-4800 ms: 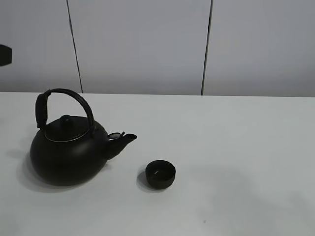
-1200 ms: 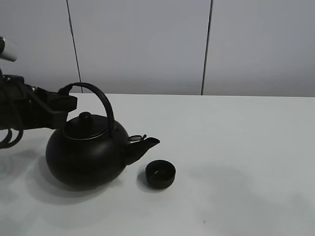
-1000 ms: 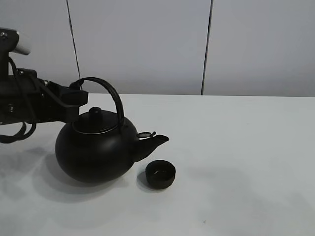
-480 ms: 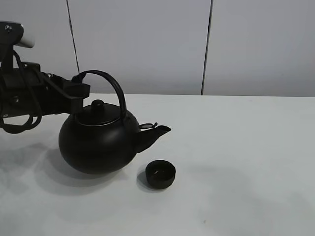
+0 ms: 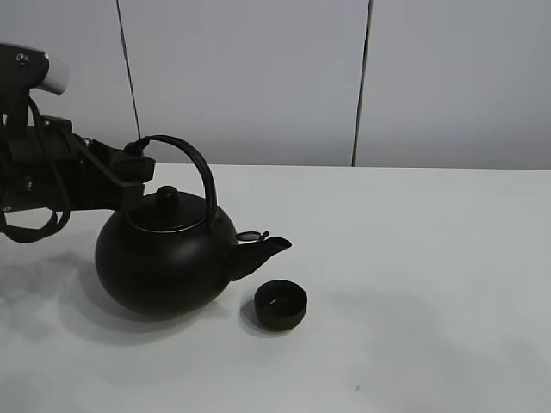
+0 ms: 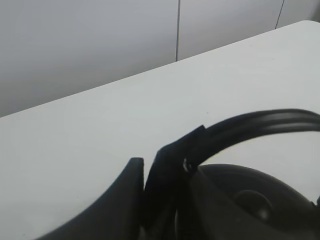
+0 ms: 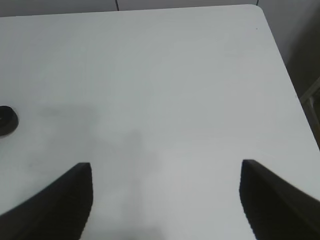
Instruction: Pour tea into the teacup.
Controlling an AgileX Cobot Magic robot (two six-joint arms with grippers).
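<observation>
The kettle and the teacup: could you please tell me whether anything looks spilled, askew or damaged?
Nothing stands out. The left tool grips the kettle by its handle. The kettle is about level, with its spout near the teacup, which stands upright on the table. No spill shows.

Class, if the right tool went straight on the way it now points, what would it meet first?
Probably the white table: the open right tool faces only its bare surface, with the teacup off to one side.
</observation>
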